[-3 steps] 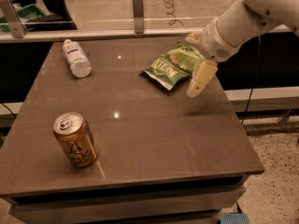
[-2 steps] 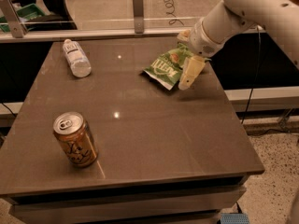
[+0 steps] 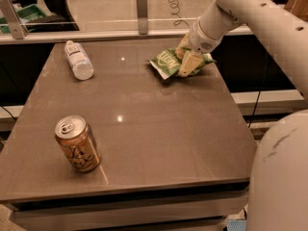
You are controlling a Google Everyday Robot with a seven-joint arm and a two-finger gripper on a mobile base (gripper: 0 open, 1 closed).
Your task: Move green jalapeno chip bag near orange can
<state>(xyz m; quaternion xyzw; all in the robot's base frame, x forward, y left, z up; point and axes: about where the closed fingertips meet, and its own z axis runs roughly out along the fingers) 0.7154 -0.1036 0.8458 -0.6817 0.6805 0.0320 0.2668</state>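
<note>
The green jalapeno chip bag (image 3: 167, 61) is a crinkled light-green foil bag lying at the far right of the brown table (image 3: 159, 129). My gripper (image 3: 186, 56) is down on the bag's right half, open, with one pale finger (image 3: 189, 64) lying in front of the bag and the other behind it. The bag rests on the table. The orange can (image 3: 78, 143) stands upright near the front left, far from the bag and the gripper.
A clear plastic water bottle (image 3: 78, 60) lies on its side at the far left of the table. A ledge with metal posts (image 3: 141, 4) runs behind the table. My white arm (image 3: 260, 23) reaches in from the right, over the table's right edge.
My gripper has moved left and down from beside the bag's right edge onto the bag. The bag's front edge has shifted back; the can and bottle have not moved.
</note>
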